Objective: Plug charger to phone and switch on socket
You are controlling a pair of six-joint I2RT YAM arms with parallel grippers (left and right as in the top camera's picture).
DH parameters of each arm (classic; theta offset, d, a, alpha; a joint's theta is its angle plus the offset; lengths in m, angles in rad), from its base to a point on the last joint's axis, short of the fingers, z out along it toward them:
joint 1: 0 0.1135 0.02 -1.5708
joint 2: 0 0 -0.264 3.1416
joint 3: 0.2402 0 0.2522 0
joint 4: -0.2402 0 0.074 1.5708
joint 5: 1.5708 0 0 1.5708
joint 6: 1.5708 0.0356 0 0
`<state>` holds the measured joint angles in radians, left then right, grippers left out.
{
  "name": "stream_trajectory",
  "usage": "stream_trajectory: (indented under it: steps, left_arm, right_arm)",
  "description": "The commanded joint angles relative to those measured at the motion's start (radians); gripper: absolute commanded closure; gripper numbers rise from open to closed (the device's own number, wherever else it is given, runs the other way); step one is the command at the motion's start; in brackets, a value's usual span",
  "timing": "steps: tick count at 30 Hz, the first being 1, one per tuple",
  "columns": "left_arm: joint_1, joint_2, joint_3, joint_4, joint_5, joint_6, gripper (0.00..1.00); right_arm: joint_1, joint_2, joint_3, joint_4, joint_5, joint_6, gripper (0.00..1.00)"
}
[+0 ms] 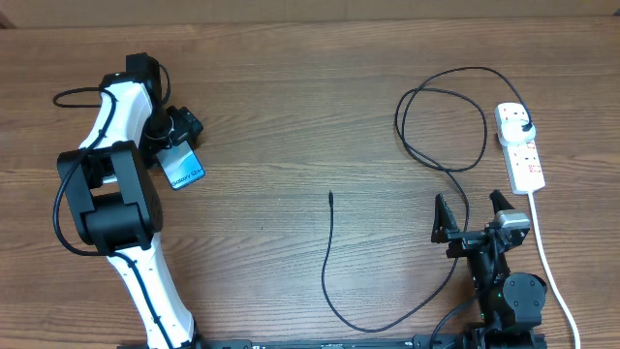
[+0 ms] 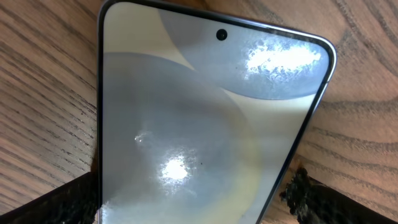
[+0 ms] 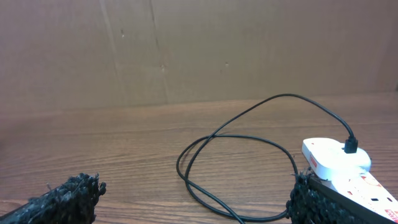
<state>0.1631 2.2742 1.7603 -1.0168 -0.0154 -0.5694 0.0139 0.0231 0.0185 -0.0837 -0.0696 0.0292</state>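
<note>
Left gripper [image 1: 176,147] was open over the phone [image 1: 182,168] at the table's 9 o'clock side, pads by both long edges, screen up. The charger [image 1: 330,228] left its free connector tip [image 1: 331,196] mid-table, last stretch running 12-to-6 with the tip at the 12 end. That put it about 3 o'clock from the phone and 9 o'clock from the right gripper [image 1: 473,215], roughly equidistant. Right gripper was wide open and empty, so I'd send that arm for the tip, with the socket [image 1: 520,145], charger plug already in, at its 1 o'clock.
</note>
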Motion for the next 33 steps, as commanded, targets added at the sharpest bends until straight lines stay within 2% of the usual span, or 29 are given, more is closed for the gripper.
stream_trajectory:
  steps: [1,26,33]
  left_arm:
    - [-0.008,0.011,-0.026,-0.004,0.034,0.016,0.0]
    - [-0.008,0.011,-0.026,-0.034,0.034,0.017,0.01]
    - [-0.008,0.011,-0.026,-0.053,0.034,0.062,0.0]
  right_arm:
    - [0.004,-0.011,-0.011,0.003,0.014,-0.001,0.0]
    - [0.004,-0.011,-0.011,0.003,0.014,-0.001,0.0]
    - [0.004,-0.011,-0.011,0.003,0.014,-0.001,0.0]
